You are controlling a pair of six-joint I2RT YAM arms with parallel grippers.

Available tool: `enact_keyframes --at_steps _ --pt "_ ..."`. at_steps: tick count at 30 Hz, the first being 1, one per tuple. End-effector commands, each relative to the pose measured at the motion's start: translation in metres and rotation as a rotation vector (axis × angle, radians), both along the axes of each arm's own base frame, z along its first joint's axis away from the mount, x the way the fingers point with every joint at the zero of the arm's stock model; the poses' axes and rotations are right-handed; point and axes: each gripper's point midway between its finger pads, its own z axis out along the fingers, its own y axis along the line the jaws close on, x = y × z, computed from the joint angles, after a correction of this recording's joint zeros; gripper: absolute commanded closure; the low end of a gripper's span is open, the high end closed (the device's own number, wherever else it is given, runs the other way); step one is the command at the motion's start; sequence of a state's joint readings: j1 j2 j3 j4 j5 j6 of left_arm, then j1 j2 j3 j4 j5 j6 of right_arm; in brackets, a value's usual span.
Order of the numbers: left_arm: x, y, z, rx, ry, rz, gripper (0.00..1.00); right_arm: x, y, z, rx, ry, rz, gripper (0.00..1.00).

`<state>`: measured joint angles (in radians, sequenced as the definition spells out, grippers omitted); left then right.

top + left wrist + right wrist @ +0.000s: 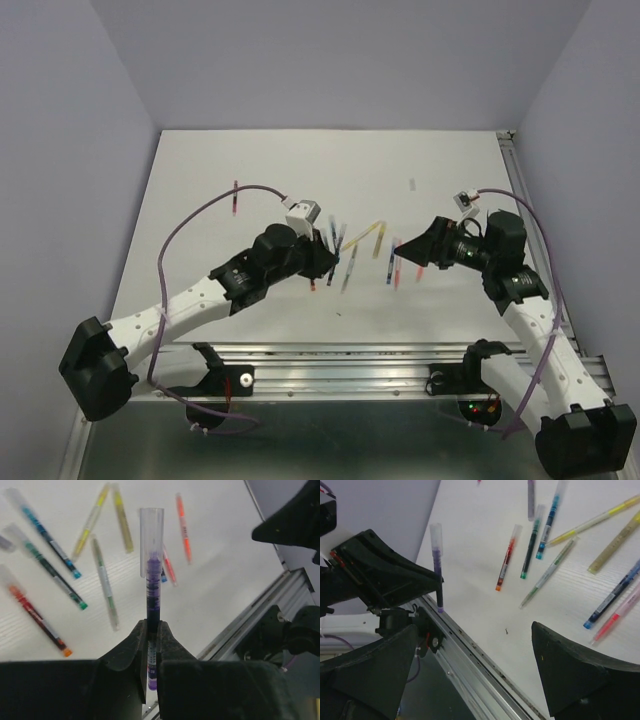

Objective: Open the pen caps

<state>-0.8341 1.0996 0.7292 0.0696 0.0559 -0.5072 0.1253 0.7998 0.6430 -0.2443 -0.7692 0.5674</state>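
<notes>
My left gripper [152,630] is shut on a purple pen [152,602] and holds it upright above the table. Its clear pen cap [151,535] sits on the pen's upper end. The pen [439,582] and its cap [436,536] also show in the right wrist view, sticking up from the left gripper's fingers [395,575]. My right gripper [475,665] is open wide and empty, a short way right of the pen. In the top view the left gripper [322,262] and right gripper [412,250] face each other over the scattered pens.
Several capped pens lie on the white table [220,580]: blue [47,535], green [50,570], red [37,615], yellow [92,520], pale green [105,582], orange-red [183,527]. The metal rail [470,655] runs along the table's near edge.
</notes>
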Motion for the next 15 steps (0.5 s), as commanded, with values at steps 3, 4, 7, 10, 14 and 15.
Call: enact_keyframes --at_steps 3,4,7,10,14,15 --pt "-0.033 -0.04 0.034 -0.151 -0.071 -0.166 1.0 0.002 0.025 0.037 0.121 -0.12 0.11 0.0" --pt "-0.034 -0.043 0.037 -0.162 -0.071 -0.17 1.0 0.004 0.03 0.036 0.109 -0.121 0.099 0.0" --pt "-0.04 -0.057 0.046 -0.204 -0.075 -0.197 1.0 0.008 0.047 0.038 0.092 -0.144 0.097 0.0" --pt "-0.044 -0.066 0.048 -0.208 -0.068 -0.202 1.0 0.015 0.063 0.033 0.07 -0.129 0.094 0.01" --pt "-0.046 -0.07 0.044 -0.202 -0.056 -0.193 1.0 0.021 0.076 0.036 0.085 -0.154 0.079 0.05" --pt "-0.045 -0.069 0.043 -0.199 -0.057 -0.187 1.0 0.022 0.077 0.038 0.091 -0.158 0.074 0.06"
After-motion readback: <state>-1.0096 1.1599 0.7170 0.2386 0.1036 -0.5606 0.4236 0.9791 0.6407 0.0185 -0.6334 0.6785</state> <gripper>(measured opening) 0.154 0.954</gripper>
